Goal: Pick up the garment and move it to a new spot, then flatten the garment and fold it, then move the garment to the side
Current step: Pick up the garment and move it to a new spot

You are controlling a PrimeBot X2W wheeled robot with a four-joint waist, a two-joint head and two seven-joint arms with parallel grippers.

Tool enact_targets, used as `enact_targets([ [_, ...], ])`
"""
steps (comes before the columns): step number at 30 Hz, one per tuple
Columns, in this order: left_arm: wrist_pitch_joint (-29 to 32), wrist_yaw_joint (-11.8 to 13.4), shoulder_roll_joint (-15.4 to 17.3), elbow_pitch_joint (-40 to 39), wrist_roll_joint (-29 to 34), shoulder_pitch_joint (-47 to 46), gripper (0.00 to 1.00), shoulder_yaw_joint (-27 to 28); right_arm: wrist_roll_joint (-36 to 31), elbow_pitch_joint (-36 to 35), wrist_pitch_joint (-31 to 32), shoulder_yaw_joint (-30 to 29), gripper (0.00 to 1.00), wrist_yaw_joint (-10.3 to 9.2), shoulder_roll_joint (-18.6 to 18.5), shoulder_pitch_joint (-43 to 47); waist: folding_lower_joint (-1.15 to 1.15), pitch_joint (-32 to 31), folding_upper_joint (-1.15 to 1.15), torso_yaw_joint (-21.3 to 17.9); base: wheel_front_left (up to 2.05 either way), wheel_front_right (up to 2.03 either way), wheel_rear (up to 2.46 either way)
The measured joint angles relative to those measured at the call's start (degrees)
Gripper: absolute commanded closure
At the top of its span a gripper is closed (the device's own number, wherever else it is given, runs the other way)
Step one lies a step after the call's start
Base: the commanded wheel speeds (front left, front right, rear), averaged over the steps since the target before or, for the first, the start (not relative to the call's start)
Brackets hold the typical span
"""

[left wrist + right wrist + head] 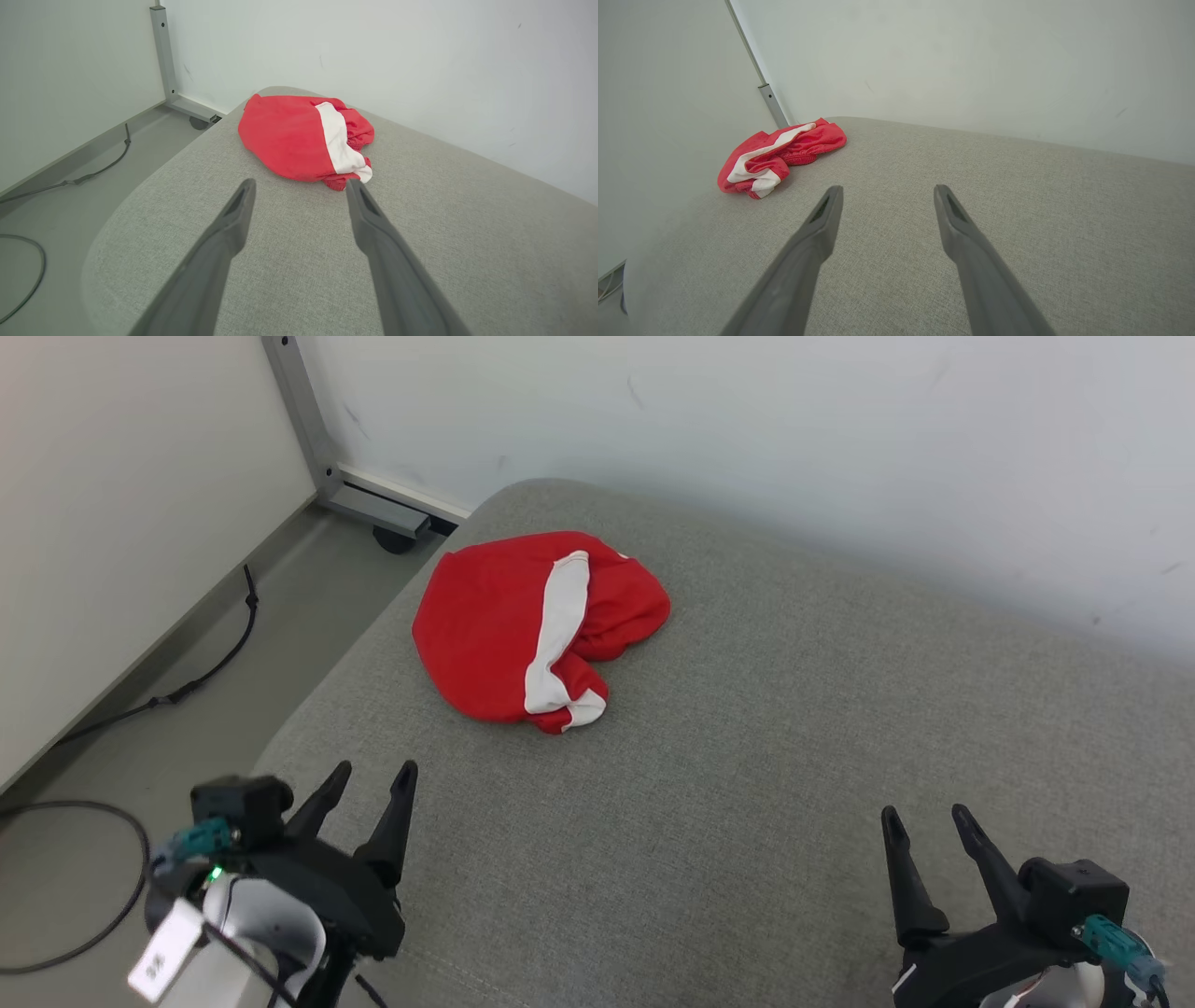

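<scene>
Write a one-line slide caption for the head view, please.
Crumpled red-and-white fabric garment on a grey upholstered surface; left end effector and right end effector open, apart from it.

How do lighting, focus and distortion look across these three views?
Head view: soft, even light, red garment sharp, no glare. Left wrist view: wide-angle stretch, the near fingers blurred. Right wrist view: the grey cushion washes into the pale wall at its left edge.

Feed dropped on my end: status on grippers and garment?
Left gripper, right gripper: jaws open, empty. Red garment crumpled at far left corner of grey cushion, untouched. Nothing in the way.
</scene>
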Motion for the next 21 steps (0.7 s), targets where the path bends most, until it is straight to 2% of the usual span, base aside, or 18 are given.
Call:
enact_targets([
  [8, 9.49, -0.82, -2.5, 9.6, -3.39, -13.74, 0.0, 1.03, -3.0, -4.68, 3.04, 3.65, 0.0, 1.36, -1.75, -4.02, 0.01, 3.66, 0.01, -1.28, 0.0, 0.0, 0.0],
  [21, 20.58, -1.94, -2.11, 22.86, -5.66, -25.37, 0.0, 1.75, -6.47, -10.93, 8.09, 6.98, 0.0, 2.85, -4.54, -7.23, 0.01, 9.63, 0.01, -9.65, 0.0, 0.0, 0.0],
])
